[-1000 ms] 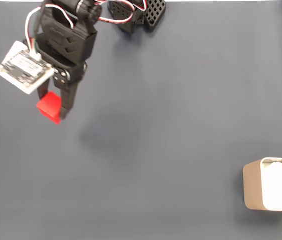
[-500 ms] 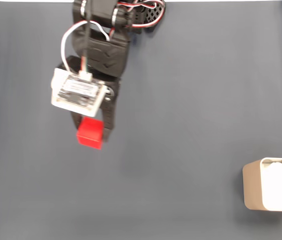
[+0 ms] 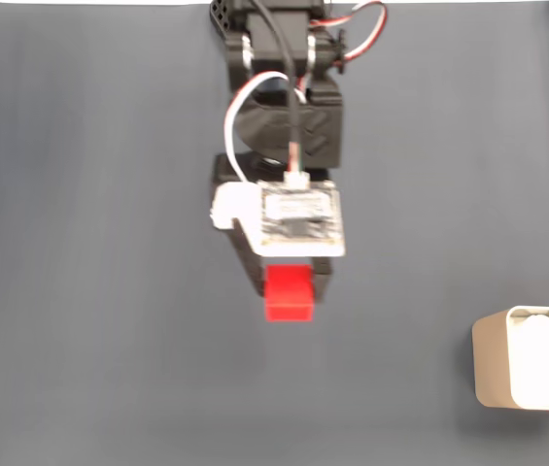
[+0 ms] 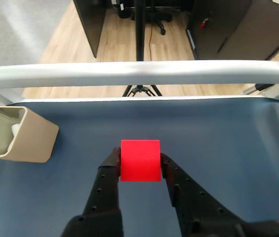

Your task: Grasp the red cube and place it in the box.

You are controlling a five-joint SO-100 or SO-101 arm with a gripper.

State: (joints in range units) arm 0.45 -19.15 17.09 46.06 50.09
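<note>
While clamped in jaws, red cube [image 4: 139, 160] aloft, box [image 3: 493, 361] well apart.

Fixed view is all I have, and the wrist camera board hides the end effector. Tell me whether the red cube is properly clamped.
Observer: Yes. In the wrist view the end effector has one finger on each side face of the red cube, both touching.
Operator: Report how deep the cube sits.
Observer: It sits at the fingertips, its far half sticking out past them.
Operator: Give me the box from that side.
Observer: The box lies at the wrist view's left edge, apart from the cube, a beige side wall facing the camera.
</note>
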